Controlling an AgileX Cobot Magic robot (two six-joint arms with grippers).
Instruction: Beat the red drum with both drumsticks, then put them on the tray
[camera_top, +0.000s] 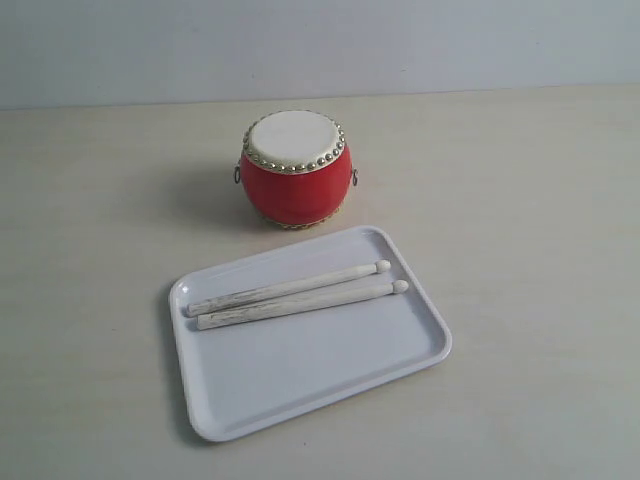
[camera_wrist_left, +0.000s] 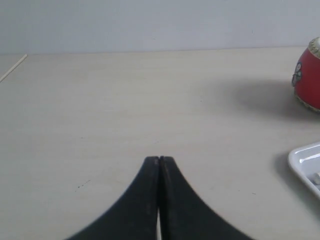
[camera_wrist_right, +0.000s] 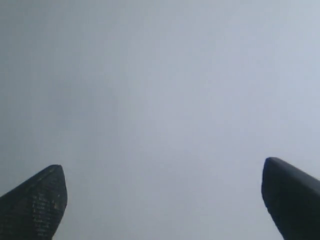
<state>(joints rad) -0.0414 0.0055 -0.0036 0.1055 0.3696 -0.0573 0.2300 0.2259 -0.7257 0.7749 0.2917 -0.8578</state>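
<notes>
Drum (camera_top: 295, 170): upright on worktop (camera_top: 100, 250), upper centre of exterior view | tray (camera_top: 310, 370): lower centre, just below drum, not touching | 2 drumsticks (camera_top: 295, 297): side by side on tray, rounded tips toward frame right | left pincer (camera_wrist_left: 159, 161): fully closed, holding nothing | right pincer (camera_wrist_right: 162, 167): wide open, holding nothing

Noted red drum (camera_top: 296, 192) body glossy, skin top matt cream, studs brassy metal; drumsticks (camera_top: 300, 304) were pale, rough-washed wood; tray (camera_top: 330, 370) smooth shiny white plastic; desk (camera_top: 520, 180) matt, pale; my jaws matt black.
</notes>
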